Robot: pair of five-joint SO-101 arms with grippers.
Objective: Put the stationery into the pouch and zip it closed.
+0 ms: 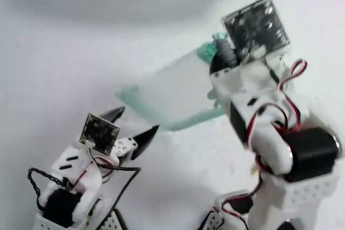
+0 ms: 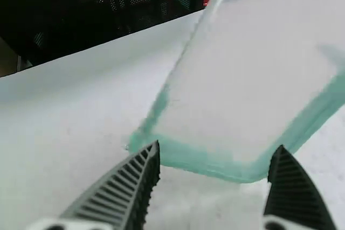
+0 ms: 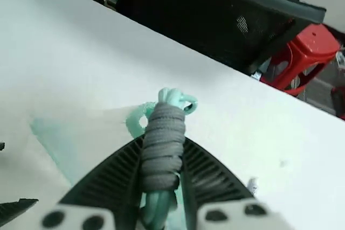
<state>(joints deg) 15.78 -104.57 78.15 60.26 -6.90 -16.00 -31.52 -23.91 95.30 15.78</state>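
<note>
Two ends of pouch covered | my left gripper gapes, near corner just ahead of its tips, not touching | right gripper clamped on zip pull at far end | long axis runs gripper to gripper

My white table runs back to a dark room — black mesh chair, red stool behind it.

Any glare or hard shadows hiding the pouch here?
High view: table bright, pouch pale against it, shadows only soft. Left wrist view: no glare, the pouch's teal edge stands out. Right wrist view: pull evenly lit, no hard shadow.
</note>
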